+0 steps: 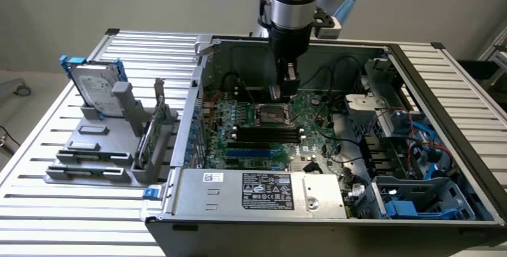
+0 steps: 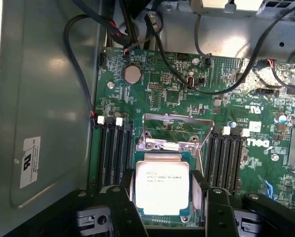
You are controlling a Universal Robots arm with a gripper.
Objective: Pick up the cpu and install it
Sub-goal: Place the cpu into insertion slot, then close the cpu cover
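cpu (image 2: 162,188) with faint print, pinched between fingers (image 2: 122,205), over green motherboard (image 2: 155,96) marked DELL (upside down)

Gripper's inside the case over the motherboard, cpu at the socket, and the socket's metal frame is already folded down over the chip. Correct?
Not the last part. The wrist view shows the socket's metal frame swung open, off the cpu, whose silver top is uncovered. The rest holds: the gripper is inside the case over the motherboard, cpu at the socket.
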